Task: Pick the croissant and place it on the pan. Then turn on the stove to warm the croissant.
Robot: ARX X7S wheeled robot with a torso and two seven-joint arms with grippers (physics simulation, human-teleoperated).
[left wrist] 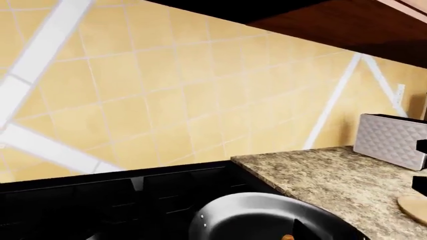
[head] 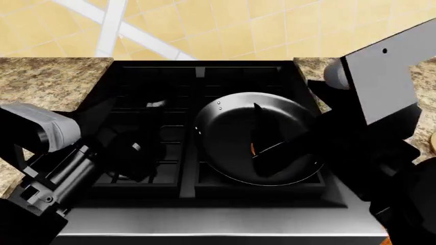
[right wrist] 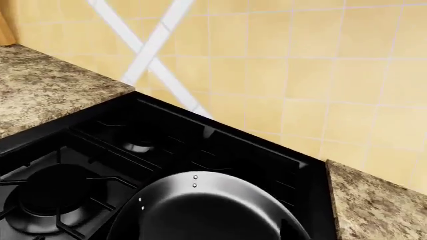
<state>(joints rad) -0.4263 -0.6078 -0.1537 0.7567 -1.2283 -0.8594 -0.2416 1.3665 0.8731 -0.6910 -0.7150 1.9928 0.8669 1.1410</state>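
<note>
From the left wrist view we note the pan (left wrist: 267,220) sitting on the black stove (left wrist: 100,200), with a small orange-brown sliver at the frame edge inside it, which we take for the croissant (left wrist: 287,238). This view alone shows the granite counter (left wrist: 320,175) beside the stove carrying a silver textured box (left wrist: 390,140) and the rim of a tan wooden plate (left wrist: 413,207). The fingertips of the left gripper appear here.

From the head view we see the pan (head: 256,138) resting on the right-hand burners of the stove (head: 150,127). The right gripper (head: 262,143) reaches down into the pan, its dark fingers (head: 283,150) spread some way apart; an orange speck, the croissant (head: 252,148), shows between them on the pan floor (whether the fingers touch it we cannot tell). The left gripper (head: 132,153) hangs over the left-hand burners, dark against the dark grates, and we cannot tell how far it is open; nothing is seen in it.

From the right wrist view we record the pan (right wrist: 200,210) on the stove (right wrist: 67,185), its two handle rivets visible, and the tiled wall (right wrist: 300,75) behind. The croissant does not show here, but the gripper's fingertips do.
</note>
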